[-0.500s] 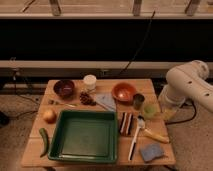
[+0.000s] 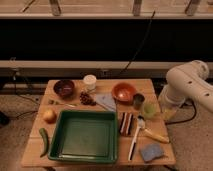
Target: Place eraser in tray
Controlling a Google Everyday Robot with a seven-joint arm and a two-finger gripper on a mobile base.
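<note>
Nothing has moved: the gripper [image 2: 168, 111], state untellable, seemingly hangs at the table's [image 2: 152, 86] right edge; the eraser [image 2: 126, 123] lies untouched just right of the tray [image 2: 82, 137].

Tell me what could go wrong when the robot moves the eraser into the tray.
The small striped rectangular eraser lies close beside the white-handled spoon, so the gripper, at the wooden table's right edge, might catch the spoon too. The pale green cup stands between gripper and eraser and could be knocked over.
</note>
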